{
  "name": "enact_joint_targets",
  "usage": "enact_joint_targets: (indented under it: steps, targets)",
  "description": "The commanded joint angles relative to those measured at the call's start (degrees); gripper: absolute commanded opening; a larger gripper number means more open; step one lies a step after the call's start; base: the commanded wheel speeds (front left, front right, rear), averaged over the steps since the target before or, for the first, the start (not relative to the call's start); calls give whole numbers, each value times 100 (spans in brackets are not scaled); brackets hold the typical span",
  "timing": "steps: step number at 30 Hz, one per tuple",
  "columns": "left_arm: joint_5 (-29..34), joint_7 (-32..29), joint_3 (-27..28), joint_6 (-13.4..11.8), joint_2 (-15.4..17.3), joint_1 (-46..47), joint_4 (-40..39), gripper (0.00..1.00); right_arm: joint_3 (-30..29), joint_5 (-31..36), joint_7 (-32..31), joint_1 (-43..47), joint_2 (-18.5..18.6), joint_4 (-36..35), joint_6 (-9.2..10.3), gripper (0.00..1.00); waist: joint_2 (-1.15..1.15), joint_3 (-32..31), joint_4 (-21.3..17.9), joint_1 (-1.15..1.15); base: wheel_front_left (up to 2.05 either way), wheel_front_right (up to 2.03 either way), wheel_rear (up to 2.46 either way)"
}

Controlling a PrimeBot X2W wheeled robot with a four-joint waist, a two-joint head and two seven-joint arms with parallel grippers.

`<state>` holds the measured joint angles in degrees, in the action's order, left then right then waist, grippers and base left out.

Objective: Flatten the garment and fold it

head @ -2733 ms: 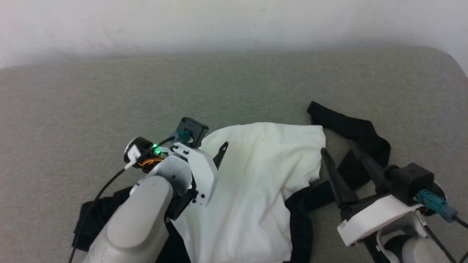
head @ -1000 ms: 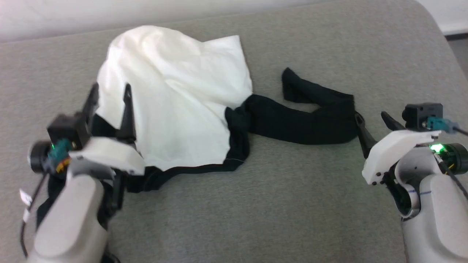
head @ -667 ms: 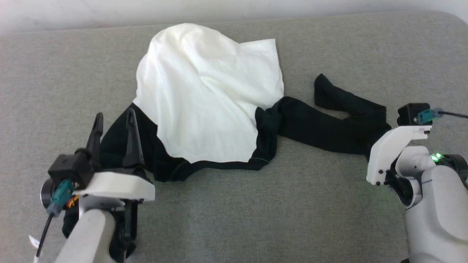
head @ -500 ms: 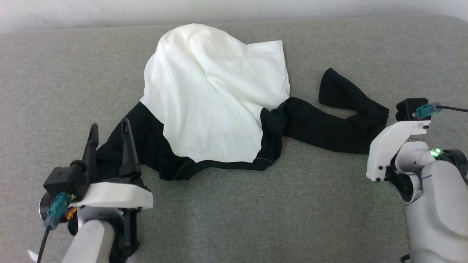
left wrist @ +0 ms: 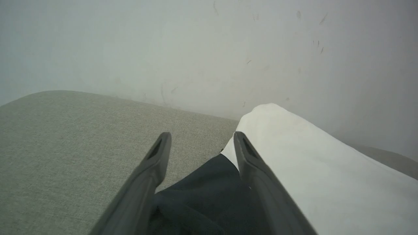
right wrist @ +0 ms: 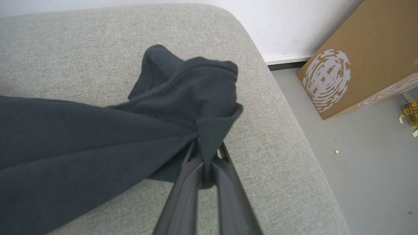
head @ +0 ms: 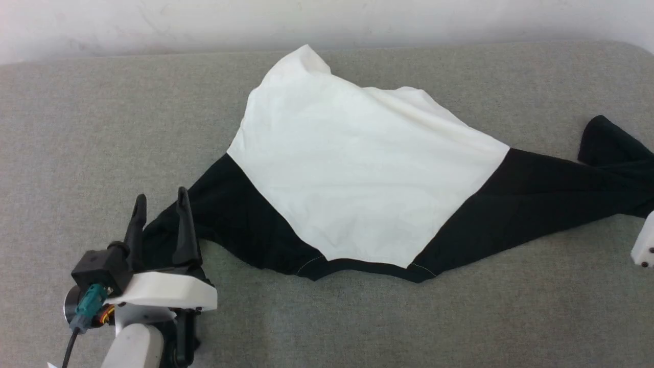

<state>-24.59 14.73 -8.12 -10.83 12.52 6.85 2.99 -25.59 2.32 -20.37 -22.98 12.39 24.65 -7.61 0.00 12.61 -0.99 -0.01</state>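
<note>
A wide surface [head: 102,128] covered in grey-green woven cloth, with rounded corners, is set against a pale, scuffed wall [head: 153,20]. Past its right-hand corner a grey floor [right wrist: 359,169] is shown, on which a brown cardboard box [right wrist: 356,65] with a round white print is stood, and a few yellow scraps [right wrist: 409,112] are scattered near it. The box's inside is not shown, so its contents cannot be told. The garment [head: 357,179] is spread across the middle of the surface: its white body is laid fairly flat with a raised peak toward the wall, its black neck edge is turned toward the robot, and the two black sleeves are drawn out to either side. The left gripper [head: 161,197] is held wide apart at the lower left, its two dark fingers pointed toward the wall over the end of the left sleeve. Black cloth is seen between and beneath them in the left wrist view, but nothing is pinched, and whether the cloth is touched cannot be told. The right gripper [right wrist: 206,151] is clamped tight on the right sleeve near its end, a bunch of black cloth being pinched between the fingers, with the sleeve drawn taut toward the grip and the loose cuff end folded over beyond it
</note>
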Motion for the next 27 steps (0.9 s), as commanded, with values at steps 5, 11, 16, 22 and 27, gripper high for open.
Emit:
enact_joint_targets:
  steps: [5,11,16,22,27]
  targets:
    - [0,-36,-49,97,-22,-126,169,100,-167,-9,582,44,-233,398,12,100,0,-60,-30,1,0,0,0]
    - [-127,-588,-175,31,-27,-352,141,100,-299,-74,1385,193,-442,318,12,100,0,-248,7,1,0,0,0]
    - [-361,-1363,-275,-63,-46,-536,185,100,108,-164,2030,659,-702,-380,12,100,0,-382,0,1,0,0,0]
    - [-497,-2009,-310,-213,-25,-344,433,100,899,-383,2332,1358,-916,-1315,12,100,0,-387,-107,1,0,0,0]
    - [-477,-2390,-347,-300,58,9,738,100,1433,-798,2263,1843,-947,-1884,12,100,0,-302,-218,1,0,0,0]
